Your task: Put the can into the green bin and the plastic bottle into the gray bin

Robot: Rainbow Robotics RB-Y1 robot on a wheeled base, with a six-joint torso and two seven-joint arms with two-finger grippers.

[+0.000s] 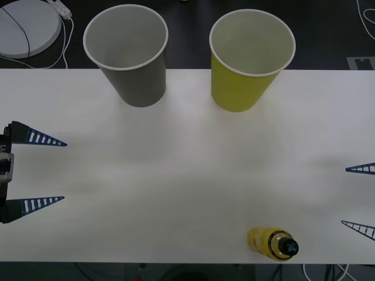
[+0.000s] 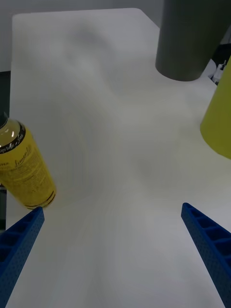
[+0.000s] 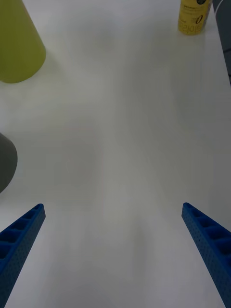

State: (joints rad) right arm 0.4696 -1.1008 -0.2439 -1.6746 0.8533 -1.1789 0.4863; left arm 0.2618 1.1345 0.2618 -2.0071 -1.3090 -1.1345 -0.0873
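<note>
The gray bin (image 1: 126,55) stands at the back left of the white table (image 1: 176,164), and the green bin (image 1: 249,64) stands to its right. Both are upright and look empty. The plastic bottle (image 1: 271,243), yellow with a black cap, stands upright near the table's front edge, right of centre. The can is out of view. My left gripper (image 1: 63,171) hovers open at the left edge, far from the bins. My right gripper (image 1: 345,196) is open at the right edge, with the plastic bottle (image 2: 26,166) a short way ahead and beside one fingertip, not between the fingers.
A round white device (image 1: 26,23) with a cable lies beyond the table's back left corner. The bottle stands close to the table's front edge.
</note>
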